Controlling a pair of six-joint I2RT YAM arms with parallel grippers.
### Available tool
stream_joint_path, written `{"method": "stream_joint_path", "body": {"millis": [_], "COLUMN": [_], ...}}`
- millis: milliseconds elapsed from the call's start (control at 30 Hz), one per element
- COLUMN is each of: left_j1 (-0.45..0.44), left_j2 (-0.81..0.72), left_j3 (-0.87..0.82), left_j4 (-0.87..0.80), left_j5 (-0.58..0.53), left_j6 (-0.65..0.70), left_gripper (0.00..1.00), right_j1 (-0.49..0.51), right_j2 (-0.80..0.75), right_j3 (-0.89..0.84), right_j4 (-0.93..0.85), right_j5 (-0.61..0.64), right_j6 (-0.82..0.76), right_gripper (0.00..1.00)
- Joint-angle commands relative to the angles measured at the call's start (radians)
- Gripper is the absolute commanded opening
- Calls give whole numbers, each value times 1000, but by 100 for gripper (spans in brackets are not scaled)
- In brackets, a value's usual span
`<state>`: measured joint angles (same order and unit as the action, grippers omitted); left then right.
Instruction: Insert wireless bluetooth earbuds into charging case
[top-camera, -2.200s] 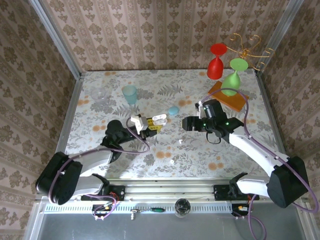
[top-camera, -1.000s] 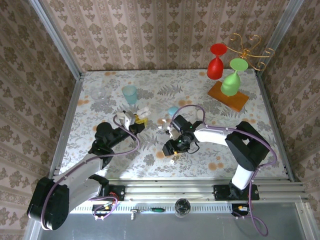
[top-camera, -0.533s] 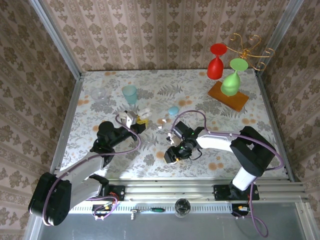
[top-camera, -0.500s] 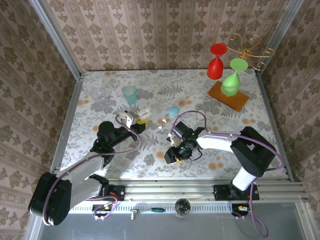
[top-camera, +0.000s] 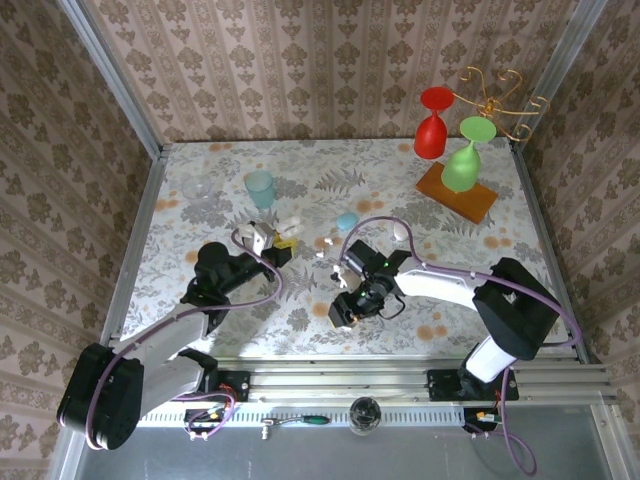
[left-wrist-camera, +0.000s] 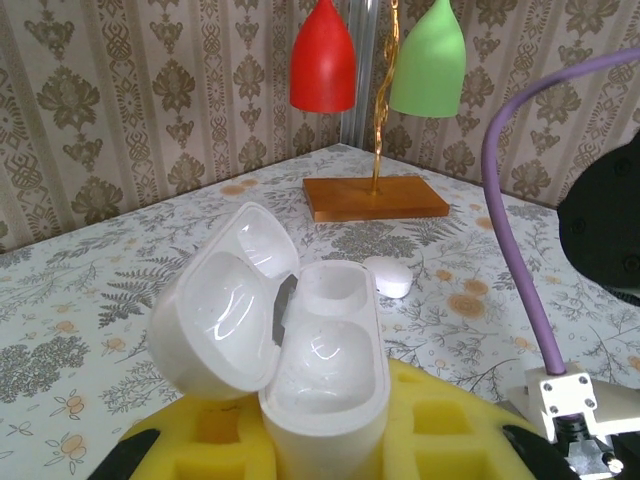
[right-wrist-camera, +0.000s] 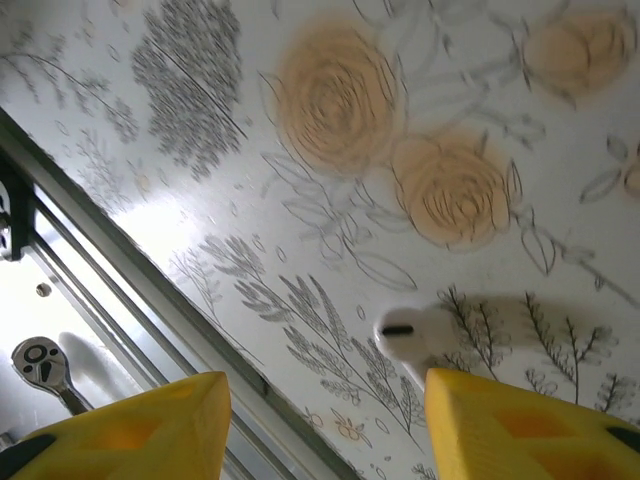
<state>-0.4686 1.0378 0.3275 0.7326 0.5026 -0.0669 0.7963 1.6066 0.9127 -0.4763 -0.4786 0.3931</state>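
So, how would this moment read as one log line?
left gripper: shut on open case | right gripper: open over earbud | case: empty

Our left arm stretches forward, left gripper (top-camera: 272, 243) clamped on a white plastic charging case (left-wrist-camera: 325, 370). Our right arm bends inward, right gripper (top-camera: 345, 310) tipped down, yellow-padded jaws apart.

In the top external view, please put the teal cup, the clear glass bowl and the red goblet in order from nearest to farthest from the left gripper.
From the left gripper, shut on the open charging case:
1. the teal cup, just behind it.
2. the clear glass bowl, back left.
3. the red goblet, far back right.
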Motion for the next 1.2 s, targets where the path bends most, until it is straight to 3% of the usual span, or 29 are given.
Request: {"method": "stream_joint_path", "body": {"millis": [0,333,833,1167], "left_j1": [7,6,6,7], "left_j2": [-30,-79,-59,-36], "left_j3": [15,7,22,28], "left_j4": [11,-39,-45,-35], "left_j5": [-12,-19,-7,-1], "left_j6": [1,7,15,11], "left_gripper": [0,0,0,0], "right_j1": [4,-1,-33,-34], "right_j2": [67,227,147,145], "right_j3": [77,163,66,58], "right_j4": [-51,-106,-124,-132], "right_j5": [20,-43,-66,-53], "right_j6": [-95,-241,-288,-290], "right_gripper": [56,56,54,43]}}
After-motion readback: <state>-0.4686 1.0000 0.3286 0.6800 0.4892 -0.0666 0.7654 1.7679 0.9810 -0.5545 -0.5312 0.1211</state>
